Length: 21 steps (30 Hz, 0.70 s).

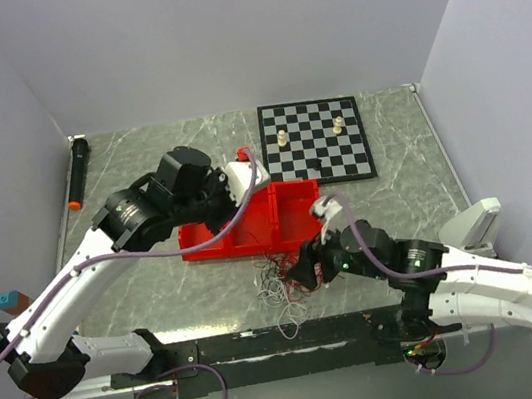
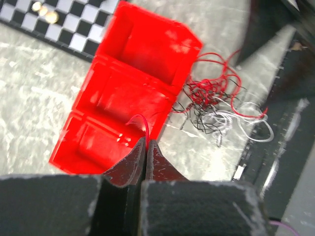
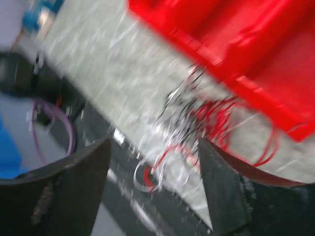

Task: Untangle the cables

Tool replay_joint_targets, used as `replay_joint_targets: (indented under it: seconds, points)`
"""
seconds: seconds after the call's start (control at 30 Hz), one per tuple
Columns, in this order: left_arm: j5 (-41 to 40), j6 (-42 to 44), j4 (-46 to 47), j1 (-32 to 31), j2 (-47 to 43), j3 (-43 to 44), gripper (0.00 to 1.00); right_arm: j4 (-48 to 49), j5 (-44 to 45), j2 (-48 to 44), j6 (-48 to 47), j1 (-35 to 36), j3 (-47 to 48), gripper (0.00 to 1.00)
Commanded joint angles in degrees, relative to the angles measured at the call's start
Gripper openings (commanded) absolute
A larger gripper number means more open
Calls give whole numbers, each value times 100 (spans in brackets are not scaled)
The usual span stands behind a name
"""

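The cables (image 1: pixel 281 283) lie as a loose tangle of thin red, white and black wire on the table, just in front of the red tray (image 1: pixel 290 194). My left gripper (image 2: pixel 146 141) hovers over the tray's near end, shut on one red cable (image 2: pixel 140 119) that loops up from its tips. The main tangle (image 2: pixel 216 105) lies apart from it, in front of the tray (image 2: pixel 123 93). My right gripper (image 3: pixel 153 147) stands open low over the tangle (image 3: pixel 197 123), with wires showing between its fingers. From above, the right gripper (image 1: pixel 302 270) sits at the tangle's right side.
A chessboard (image 1: pixel 318 156) with two pale pieces (image 1: pixel 282 139) lies at the back right. A black marker with an orange tip (image 1: pixel 78 174) lies at the back left. The table's dark front rail (image 1: pixel 268 341) runs just below the tangle.
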Motion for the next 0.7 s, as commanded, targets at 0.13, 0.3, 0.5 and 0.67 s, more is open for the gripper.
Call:
replay_joint_targets:
  seconds: [0.13,0.3,0.5,0.67]
  points:
    - [-859,-229,495,150,76,312,1,-273,-969,882,-484,613,127,59]
    - [-895,-291,504,431,120,49,1,-370,-907,1058,-537,1044,136,51]
    - [-711,-300,486,607,173,13,1,-177,-1004,1532,-536,1106,13,52]
    - [-588,-326,363,625,208,171,1,-133,-802,2244,-633,1097,206,52]
